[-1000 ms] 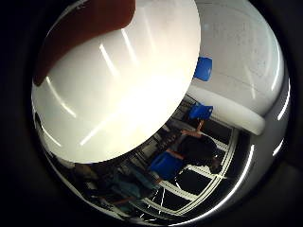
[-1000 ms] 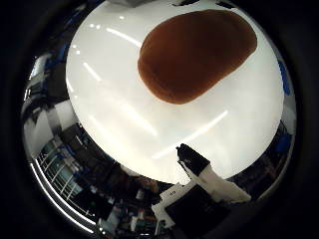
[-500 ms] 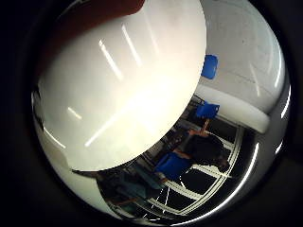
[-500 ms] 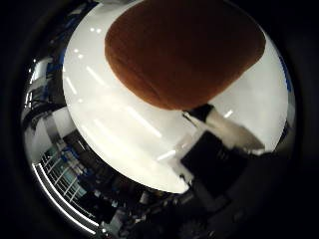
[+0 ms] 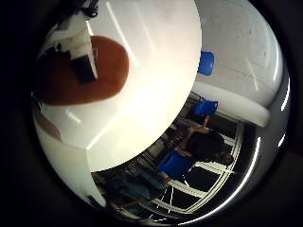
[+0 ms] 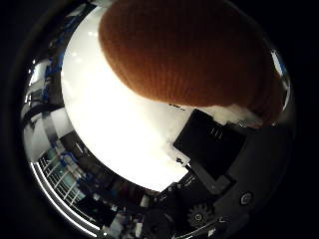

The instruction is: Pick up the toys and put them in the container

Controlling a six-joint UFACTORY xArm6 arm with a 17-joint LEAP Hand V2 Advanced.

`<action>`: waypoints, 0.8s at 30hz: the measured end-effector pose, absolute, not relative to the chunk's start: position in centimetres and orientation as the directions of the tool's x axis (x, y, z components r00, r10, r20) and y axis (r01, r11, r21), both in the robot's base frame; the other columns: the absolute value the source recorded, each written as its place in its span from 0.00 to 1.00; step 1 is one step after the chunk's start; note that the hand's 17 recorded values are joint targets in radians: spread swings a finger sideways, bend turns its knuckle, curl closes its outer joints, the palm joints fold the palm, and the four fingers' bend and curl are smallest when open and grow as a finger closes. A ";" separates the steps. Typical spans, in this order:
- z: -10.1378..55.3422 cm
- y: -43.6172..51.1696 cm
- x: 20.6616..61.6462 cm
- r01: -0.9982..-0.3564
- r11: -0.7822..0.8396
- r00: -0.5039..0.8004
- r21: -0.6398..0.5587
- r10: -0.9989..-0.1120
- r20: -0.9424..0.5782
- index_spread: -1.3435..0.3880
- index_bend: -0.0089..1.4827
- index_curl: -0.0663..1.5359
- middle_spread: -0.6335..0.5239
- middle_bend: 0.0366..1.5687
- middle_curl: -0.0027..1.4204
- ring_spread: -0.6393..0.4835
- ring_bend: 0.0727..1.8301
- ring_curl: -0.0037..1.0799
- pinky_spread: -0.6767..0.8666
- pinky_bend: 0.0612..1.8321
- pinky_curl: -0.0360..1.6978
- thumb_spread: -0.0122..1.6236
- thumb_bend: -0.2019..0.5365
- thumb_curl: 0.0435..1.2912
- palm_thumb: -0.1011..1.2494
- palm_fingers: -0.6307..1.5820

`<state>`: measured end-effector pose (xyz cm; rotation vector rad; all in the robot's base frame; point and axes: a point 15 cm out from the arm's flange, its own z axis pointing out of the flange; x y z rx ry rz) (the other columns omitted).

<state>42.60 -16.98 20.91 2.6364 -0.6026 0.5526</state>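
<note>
While the round orange-brown knitted soft toy [image 6: 184,50] lies on the shiny white table [image 5: 156,71], close under the palm, the hand [image 6: 209,144] has one finger [image 5: 78,45] touching it. It looks soft and light; squeeze its middle. I cannot tell if the fingers hold it.

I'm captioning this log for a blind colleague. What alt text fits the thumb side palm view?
A brown knitted toy fills much of the view, close to the palm, over a white table. A black and white finger of the hand reaches up to the toy's edge; room clutter shows beyond the table.
</note>
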 end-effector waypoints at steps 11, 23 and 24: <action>24.6 -16.8 39.7 -0.526 -0.812 0.821 0.253 -0.407 0.401 0.60 0.72 0.70 0.29 0.80 0.81 0.31 0.73 0.88 0.32 0.68 0.70 0.61 0.26 0.40 0.92 0.72; 38.7 -13.0 40.7 -0.571 -0.814 0.769 0.112 -0.482 0.419 0.62 0.72 0.70 0.33 0.81 0.79 0.31 0.72 0.91 0.32 0.64 0.79 0.59 0.26 0.47 0.91 0.73; 39.7 -12.7 40.9 -0.571 -0.815 0.765 0.101 -0.484 0.425 0.62 0.72 0.70 0.34 0.80 0.79 0.31 0.72 0.91 0.32 0.64 0.80 0.59 0.26 0.48 0.91 0.73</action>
